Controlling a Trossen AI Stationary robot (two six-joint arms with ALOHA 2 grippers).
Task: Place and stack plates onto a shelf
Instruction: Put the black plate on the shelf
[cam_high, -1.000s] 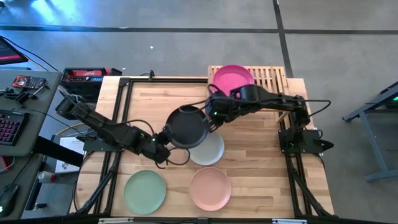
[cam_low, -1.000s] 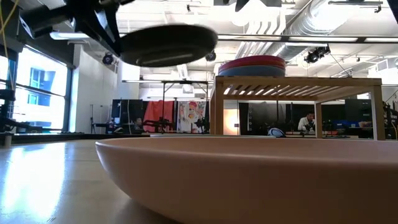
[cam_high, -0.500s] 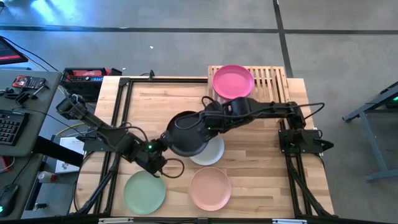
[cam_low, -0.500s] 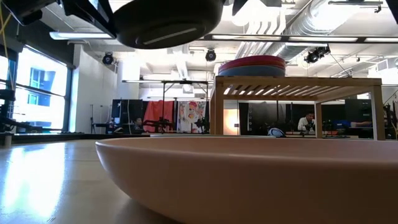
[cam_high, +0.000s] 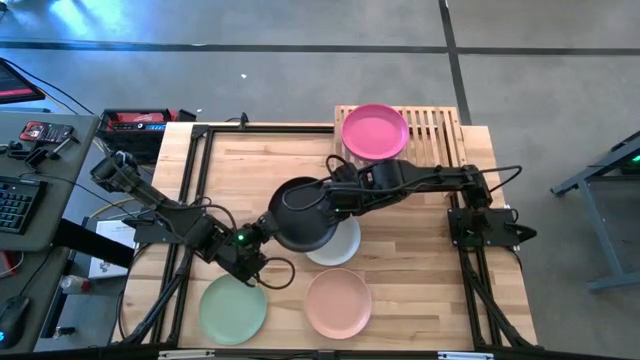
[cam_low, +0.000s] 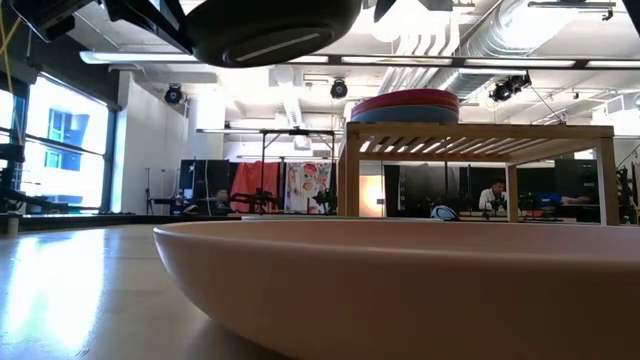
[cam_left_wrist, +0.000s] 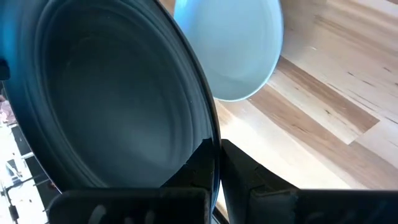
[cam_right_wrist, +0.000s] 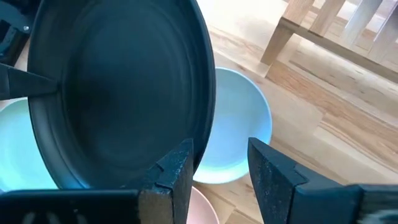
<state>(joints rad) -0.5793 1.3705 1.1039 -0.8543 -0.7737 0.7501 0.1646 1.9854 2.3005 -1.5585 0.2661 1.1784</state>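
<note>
The black plate (cam_high: 300, 213) hangs in the air over the table's middle, above the off-white plate (cam_high: 340, 243); the low view shows its underside (cam_low: 270, 30). My left gripper (cam_high: 262, 232) is shut on its left rim. My right gripper (cam_high: 335, 197) is open at the opposite rim, one finger (cam_right_wrist: 177, 171) over the plate's inner face and the other (cam_right_wrist: 267, 168) outside it. The magenta plate (cam_high: 375, 130) tops a stack (cam_low: 418, 104) on the shelf (cam_high: 435, 125). The mint green plate (cam_high: 232, 308) and peach-pink plate (cam_high: 338, 303) lie near the near edge. My left gripper pinches the black plate's rim (cam_left_wrist: 210, 134) between its two fingers, one on the inner face and one on the underside, coming from the table's left. The plate is lifted clear and roughly level. My right gripper straddles the far-right rim (cam_right_wrist: 205, 140); whether it touches, I cannot tell.
The shelf stands on legs at the table's far right corner, with bare slats (cam_high: 440, 122) beside the stack. The peach-pink plate (cam_low: 400, 280) fills the low view's foreground. Bare planks lie at the far left (cam_high: 260, 160). A desk with devices stands left of the table.
The black plate has risen and gone from tilted to nearly level, shifting slightly toward the near edge. My left gripper has moved with it toward the near edge. My right arm has moved slightly toward the near edge.
</note>
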